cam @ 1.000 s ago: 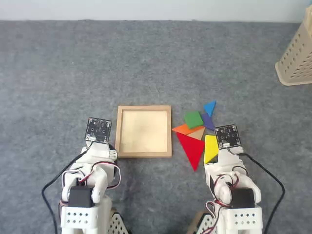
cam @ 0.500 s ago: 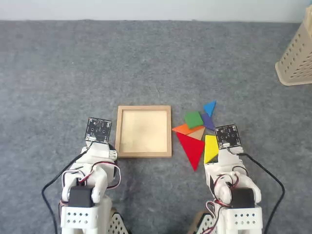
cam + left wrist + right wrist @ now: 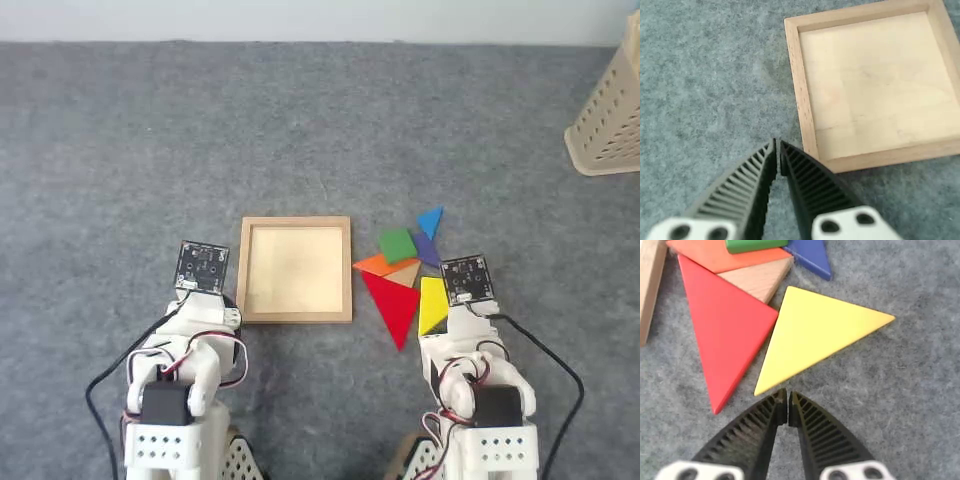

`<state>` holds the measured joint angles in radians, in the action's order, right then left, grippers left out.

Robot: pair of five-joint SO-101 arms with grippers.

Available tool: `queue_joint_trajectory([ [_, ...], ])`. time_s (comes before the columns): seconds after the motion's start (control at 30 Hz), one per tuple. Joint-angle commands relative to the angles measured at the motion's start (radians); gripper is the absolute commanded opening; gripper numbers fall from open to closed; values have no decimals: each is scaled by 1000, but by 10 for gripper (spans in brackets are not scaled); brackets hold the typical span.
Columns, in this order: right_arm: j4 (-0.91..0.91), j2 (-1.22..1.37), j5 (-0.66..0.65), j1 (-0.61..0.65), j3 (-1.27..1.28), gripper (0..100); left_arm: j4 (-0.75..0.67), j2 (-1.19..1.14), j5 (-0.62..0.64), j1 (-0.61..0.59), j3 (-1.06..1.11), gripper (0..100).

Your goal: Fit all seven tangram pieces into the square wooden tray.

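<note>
Left gripper (image 3: 778, 145), right gripper (image 3: 788, 393) — both closed

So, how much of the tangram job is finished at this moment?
Done: nothing; the square wooden tray holds no piece. In hand: nothing; the left tool and right tool are shut and empty. Left to do: all seven pieces, from the large red triangle to the small light-blue triangle, lie on the grey carpet beside it.

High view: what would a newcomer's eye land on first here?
The bright cluster of tangram pieces on the grey carpet, led by the big red triangle and yellow triangle, just right of the square wooden tray, which holds no piece. Both shut, the left gripper sits by the tray's corner and the right gripper by the yellow triangle.
</note>
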<state>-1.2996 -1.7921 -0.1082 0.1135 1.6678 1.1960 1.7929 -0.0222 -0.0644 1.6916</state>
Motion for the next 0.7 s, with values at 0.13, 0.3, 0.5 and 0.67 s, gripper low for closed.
queue_joint_trajectory([
  [0.13, 228, -24, -14, -211, 8, 6, 5, 3, 9, -5, -5, 11],
  [0.3, 421, -22, -112, -351, 9, 6, 5, 3, 9, -5, -5, 11],
  [0.5, 314, -16, -404, -202, -81, 6, 5, 3, 9, -5, -5, 11],
  [0.67, 182, -5, -313, -91, -278, 77, 5, 3, 9, -5, -5, 11],
])
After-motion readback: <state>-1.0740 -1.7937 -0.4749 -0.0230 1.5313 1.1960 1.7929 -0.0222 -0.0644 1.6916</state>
